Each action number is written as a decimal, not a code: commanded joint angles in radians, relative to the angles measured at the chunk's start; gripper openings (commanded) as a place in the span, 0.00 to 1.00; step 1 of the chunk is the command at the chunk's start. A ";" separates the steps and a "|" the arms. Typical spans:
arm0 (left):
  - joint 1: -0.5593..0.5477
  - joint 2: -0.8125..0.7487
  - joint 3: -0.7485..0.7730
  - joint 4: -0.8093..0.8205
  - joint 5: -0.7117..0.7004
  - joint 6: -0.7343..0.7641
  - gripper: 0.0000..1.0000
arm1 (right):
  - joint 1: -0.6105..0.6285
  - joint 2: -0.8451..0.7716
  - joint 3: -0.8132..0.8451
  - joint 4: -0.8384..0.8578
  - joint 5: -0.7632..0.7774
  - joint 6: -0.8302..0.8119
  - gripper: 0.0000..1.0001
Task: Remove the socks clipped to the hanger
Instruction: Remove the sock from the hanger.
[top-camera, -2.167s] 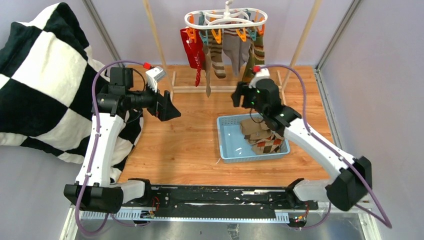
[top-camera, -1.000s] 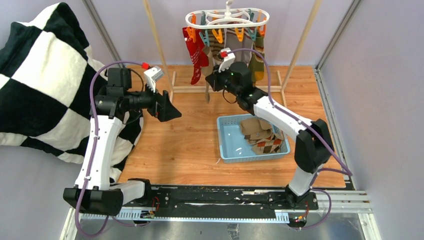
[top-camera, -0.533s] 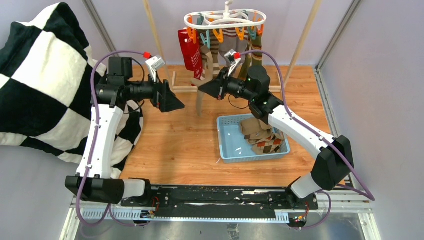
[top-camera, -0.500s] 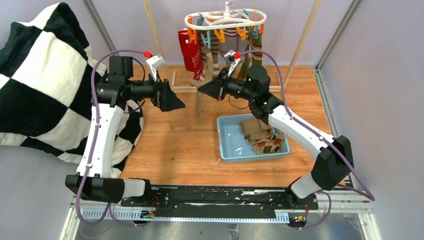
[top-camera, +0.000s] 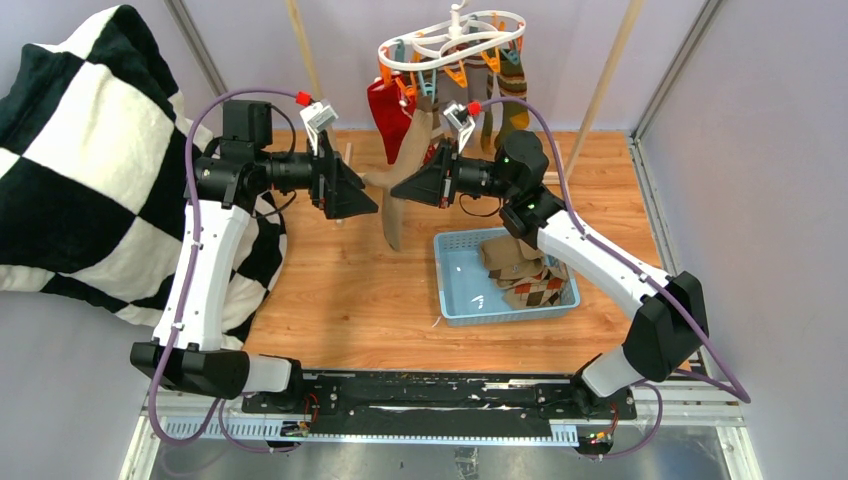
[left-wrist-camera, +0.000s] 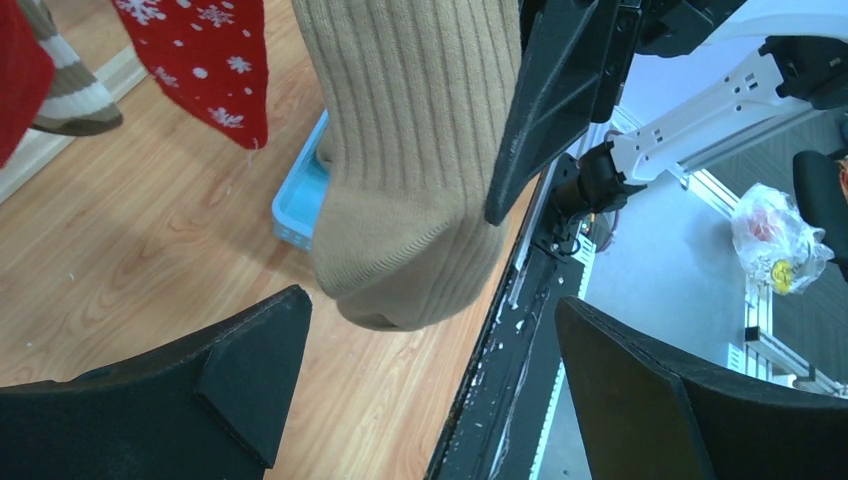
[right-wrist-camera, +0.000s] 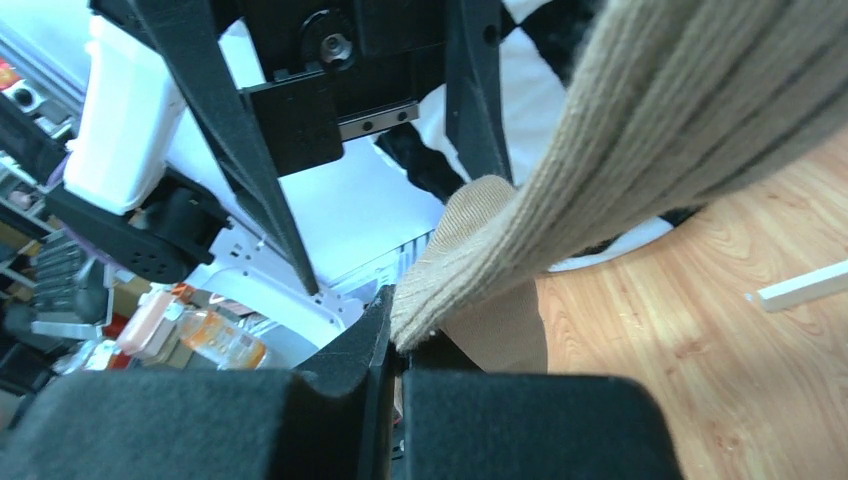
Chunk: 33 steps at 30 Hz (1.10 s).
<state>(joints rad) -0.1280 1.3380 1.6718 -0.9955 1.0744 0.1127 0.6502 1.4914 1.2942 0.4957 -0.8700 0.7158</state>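
The tan ribbed knit sock (top-camera: 402, 180) slants down from the tilted white plastic oval clip hanger (top-camera: 455, 38), its toe dangling between the two arms. It looks light, limp and stretchy, best pinched mid-leg, which is where the right gripper (right-wrist-camera: 395, 340) is clamped on it. The left gripper (left-wrist-camera: 425, 310) is spread wide, facing the toe without touching it. Whether a clothespin holds the cuff is hidden.

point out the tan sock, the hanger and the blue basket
tan sock (left-wrist-camera: 410, 150), left wrist view, on its ribbed leg
hanger (top-camera: 452, 38), top external view, on the white plastic near the hub
blue basket (top-camera: 442, 285), top external view, on its left wall
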 joint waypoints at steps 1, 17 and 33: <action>-0.005 -0.012 0.036 0.000 0.043 0.044 1.00 | 0.005 -0.028 0.022 0.068 -0.099 0.080 0.00; -0.054 0.097 0.150 0.000 0.117 -0.040 0.82 | 0.006 -0.055 0.051 -0.025 -0.118 0.038 0.01; -0.055 0.054 0.103 -0.002 0.090 -0.037 0.00 | -0.021 -0.116 0.053 -0.195 -0.005 -0.069 0.49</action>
<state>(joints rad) -0.1791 1.4128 1.7771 -0.9901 1.1664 0.0879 0.6476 1.4174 1.3151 0.3935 -0.9337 0.7055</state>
